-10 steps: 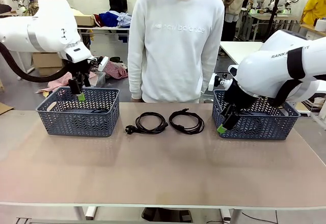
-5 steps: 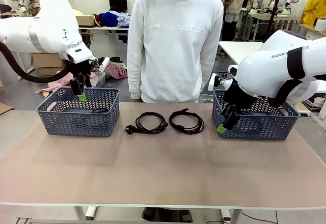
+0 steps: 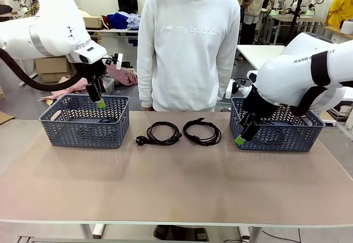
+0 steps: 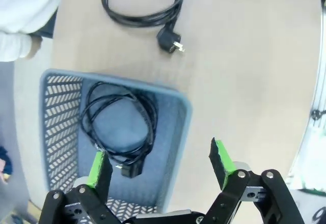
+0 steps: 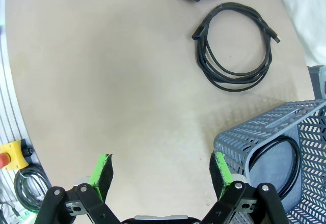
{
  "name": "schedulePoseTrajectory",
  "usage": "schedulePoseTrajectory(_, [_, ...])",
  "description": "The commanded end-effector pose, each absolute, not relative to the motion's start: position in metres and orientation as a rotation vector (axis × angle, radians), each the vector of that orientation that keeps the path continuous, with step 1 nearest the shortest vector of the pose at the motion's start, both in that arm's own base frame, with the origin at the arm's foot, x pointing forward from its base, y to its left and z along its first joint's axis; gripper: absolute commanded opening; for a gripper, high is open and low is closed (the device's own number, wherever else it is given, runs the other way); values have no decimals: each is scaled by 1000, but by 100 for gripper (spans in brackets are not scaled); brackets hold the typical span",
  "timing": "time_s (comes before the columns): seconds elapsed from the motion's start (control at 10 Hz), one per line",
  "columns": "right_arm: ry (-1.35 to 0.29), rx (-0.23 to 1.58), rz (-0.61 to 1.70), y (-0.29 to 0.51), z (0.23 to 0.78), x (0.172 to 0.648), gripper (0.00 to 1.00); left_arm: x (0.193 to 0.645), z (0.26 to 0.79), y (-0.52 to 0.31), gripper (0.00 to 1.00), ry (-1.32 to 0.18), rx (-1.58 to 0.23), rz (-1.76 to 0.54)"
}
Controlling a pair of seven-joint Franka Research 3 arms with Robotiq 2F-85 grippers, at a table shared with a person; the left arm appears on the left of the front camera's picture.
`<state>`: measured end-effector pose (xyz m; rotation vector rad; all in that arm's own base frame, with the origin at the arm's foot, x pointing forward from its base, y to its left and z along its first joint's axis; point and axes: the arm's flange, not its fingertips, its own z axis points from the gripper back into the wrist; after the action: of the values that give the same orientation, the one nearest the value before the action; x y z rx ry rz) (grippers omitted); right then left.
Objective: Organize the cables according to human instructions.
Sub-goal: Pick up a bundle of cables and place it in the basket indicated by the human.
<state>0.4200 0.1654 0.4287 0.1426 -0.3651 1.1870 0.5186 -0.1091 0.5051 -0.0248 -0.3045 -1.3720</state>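
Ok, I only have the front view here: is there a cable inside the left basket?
Observer: Yes, the left wrist view shows one coiled cable on the floor of the left basket.
Operator: And the right basket?
Observer: The right wrist view shows a cable loop in it too, partly hidden by the basket's wall.
Operator: Is the left gripper carrying anything?
Observer: No, its fingers stand open with nothing between them.

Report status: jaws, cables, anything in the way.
Left jaws open, empty, above left basket. Right jaws open, empty, beside right basket. Two cables coiled on table between baskets; one inside each. Nothing over them.
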Motion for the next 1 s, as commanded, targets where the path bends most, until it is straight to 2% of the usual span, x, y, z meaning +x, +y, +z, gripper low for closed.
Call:
schedulePoseTrajectory(0.0, [-368, 140, 1184, 166, 429, 419, 100, 479, 495, -121, 100, -378, -49, -1323])
schedulePoseTrajectory(0.5, [-368, 140, 1184, 166, 429, 419, 100, 399, 477, -152, 100, -447, -159, -1286])
schedulePoseTrajectory(0.8, [-368, 140, 1184, 166, 429, 419, 100, 389, 470, -158, 100, -411, -205, -1305])
schedulePoseTrajectory(0.9, [-368, 140, 1184, 166, 429, 419, 100, 390, 472, -162, 100, -417, -166, -1318])
